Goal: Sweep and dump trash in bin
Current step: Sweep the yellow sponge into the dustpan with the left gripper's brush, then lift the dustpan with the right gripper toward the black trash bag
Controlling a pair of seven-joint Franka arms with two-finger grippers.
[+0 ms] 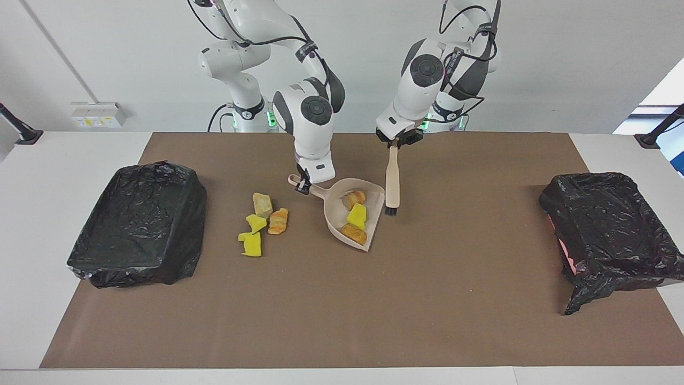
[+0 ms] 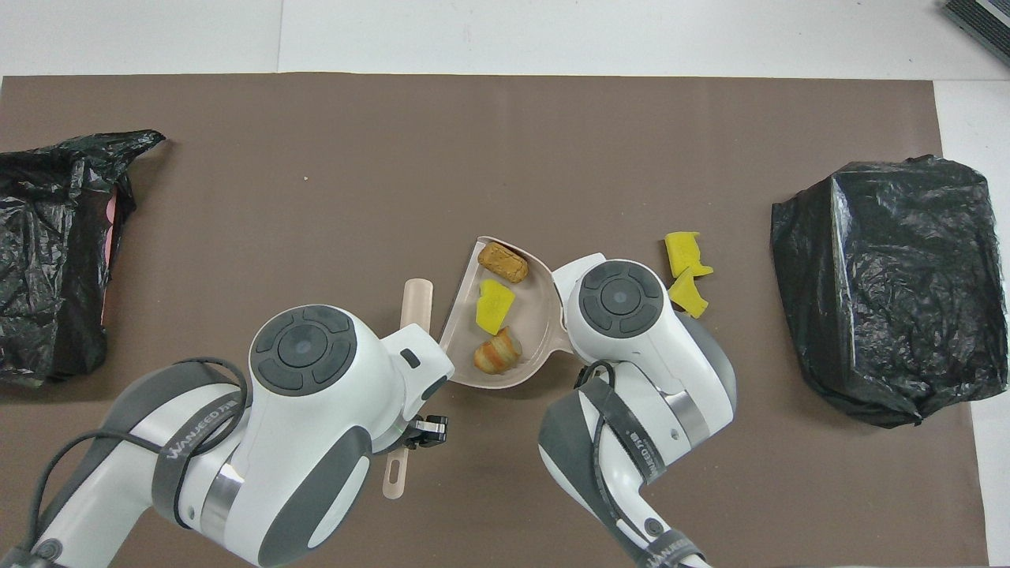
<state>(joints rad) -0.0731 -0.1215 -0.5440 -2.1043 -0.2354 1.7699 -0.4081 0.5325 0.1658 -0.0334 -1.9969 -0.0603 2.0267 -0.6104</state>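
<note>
— Trash (image 1: pixel 356 216) sits where, facing view?
— Three scraps in the dustpan (image 1: pixel 338 224); the right gripper (image 1: pixel 302 185), wrist bent down, clamps its handle at ten o'clock.
— Overhead view?
— The left gripper (image 2: pixel 418 432) is closed on the brush (image 2: pixel 415 304), hanging at the pan's nine o'clock.

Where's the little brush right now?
The brush hangs bristles-down from the left gripper, lifted over the brown mat just beside the dustpan, on the side toward the left arm's end of the table.
</note>
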